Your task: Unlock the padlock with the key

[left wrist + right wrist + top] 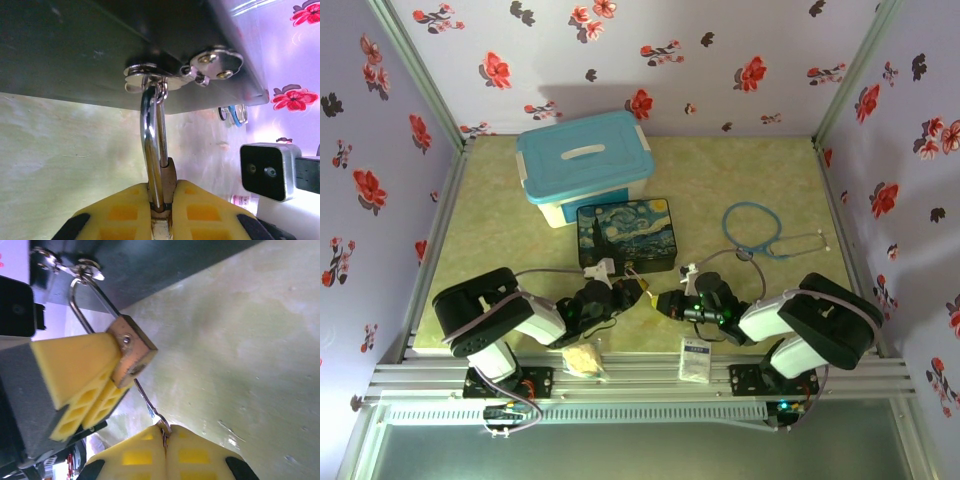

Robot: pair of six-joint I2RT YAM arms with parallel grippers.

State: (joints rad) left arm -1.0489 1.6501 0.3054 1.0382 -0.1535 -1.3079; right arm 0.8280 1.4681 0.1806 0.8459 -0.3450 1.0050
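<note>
arms: left arm point(492, 310) and right arm point(818, 320) finished in black and white housings | fingers point(120, 215): yellow, moulded with rectangular recesses | cables point(550, 271): grey, routed along the links

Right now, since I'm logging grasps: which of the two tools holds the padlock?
The left tool: it clamps the brass padlock by its body. The right tool pinches the key instead.

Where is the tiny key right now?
In the right wrist view, the key is pinched in the right jaws, its tip at the bottom of the padlock.
</note>
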